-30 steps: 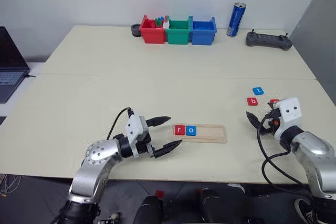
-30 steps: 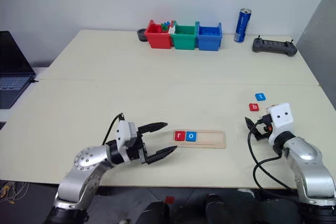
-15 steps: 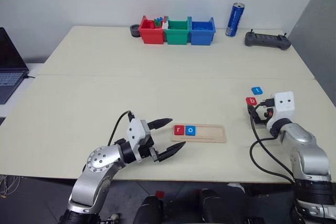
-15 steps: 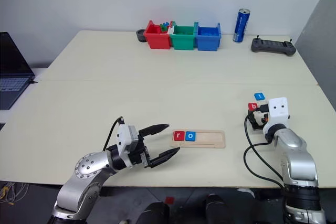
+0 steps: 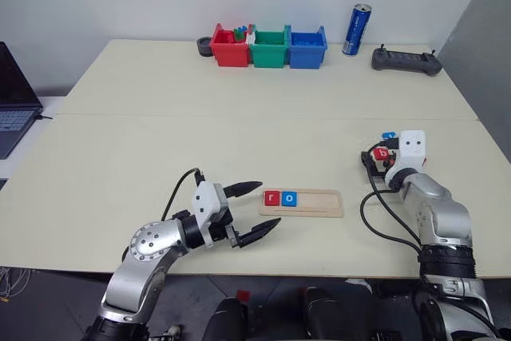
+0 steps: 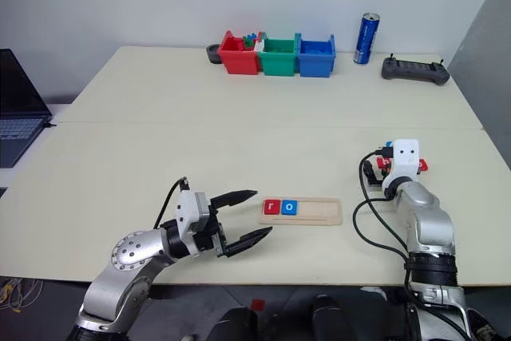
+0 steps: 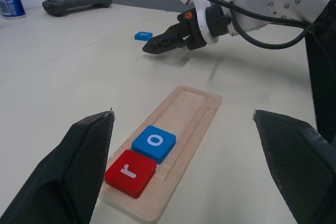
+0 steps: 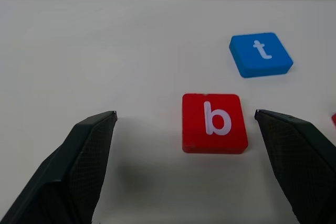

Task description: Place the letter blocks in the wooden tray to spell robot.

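Observation:
The wooden tray [image 5: 302, 202] lies near the table's front edge with a red r block [image 5: 272, 198] and a blue o block [image 5: 290, 198] at its left end. Just left of it, my left gripper [image 5: 255, 209] stands open and empty, pointing at the tray. Over at the right, a red b block [image 8: 214, 123] and a blue t block [image 8: 261, 54] lie flat on the table. My right gripper [image 8: 185, 114] is open, low over the table, with the b block just ahead between its fingers. Another red block [image 6: 421, 165] peeks out beside the right wrist.
Red [image 5: 231, 45], green [image 5: 271, 47] and blue [image 5: 307, 47] plastic bins stand at the table's back, beside a blue can [image 5: 358, 29] and a black controller [image 5: 406, 60]. A laptop [image 5: 14, 97] sits off the left edge.
My right gripper has moved forward and rolled, coming up to the b block. The left gripper has stayed by the tray.

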You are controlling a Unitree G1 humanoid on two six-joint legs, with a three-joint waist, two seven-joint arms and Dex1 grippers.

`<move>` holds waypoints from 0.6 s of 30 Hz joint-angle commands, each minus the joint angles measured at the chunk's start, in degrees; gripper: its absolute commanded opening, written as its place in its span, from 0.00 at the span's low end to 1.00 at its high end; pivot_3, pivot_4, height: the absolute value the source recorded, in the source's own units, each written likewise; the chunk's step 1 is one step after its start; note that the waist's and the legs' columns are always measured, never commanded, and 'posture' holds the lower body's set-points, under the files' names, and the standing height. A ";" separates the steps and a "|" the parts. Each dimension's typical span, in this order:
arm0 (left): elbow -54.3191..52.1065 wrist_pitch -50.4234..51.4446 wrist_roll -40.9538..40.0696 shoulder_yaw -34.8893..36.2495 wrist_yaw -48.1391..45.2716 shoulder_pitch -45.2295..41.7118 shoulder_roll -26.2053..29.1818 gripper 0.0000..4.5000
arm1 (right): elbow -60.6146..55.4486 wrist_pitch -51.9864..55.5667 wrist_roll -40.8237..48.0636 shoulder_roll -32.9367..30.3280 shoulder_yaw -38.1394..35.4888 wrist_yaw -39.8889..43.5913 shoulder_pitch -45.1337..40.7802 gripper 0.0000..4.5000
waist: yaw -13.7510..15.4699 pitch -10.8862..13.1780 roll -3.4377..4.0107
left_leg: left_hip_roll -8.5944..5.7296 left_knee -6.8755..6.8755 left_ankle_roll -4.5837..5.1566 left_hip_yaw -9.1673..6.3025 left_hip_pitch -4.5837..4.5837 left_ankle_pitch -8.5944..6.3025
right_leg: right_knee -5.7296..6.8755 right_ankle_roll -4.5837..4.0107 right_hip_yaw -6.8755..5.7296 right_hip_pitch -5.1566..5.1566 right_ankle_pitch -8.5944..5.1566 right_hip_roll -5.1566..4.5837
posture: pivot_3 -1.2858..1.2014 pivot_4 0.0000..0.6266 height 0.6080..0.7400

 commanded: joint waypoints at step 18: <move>-2.12 -0.76 -1.48 0.45 0.05 0.67 1.65 1.00 | -2.41 1.79 0.06 0.76 -2.14 -3.52 -0.28 0.32 | -0.13 -0.01 0.02 | 0.02 -0.01 0.00 0.00 0.01 0.00 | 0.00 0.00 0.00 0.00 0.00 0.02 | 0.52 0.24 1.00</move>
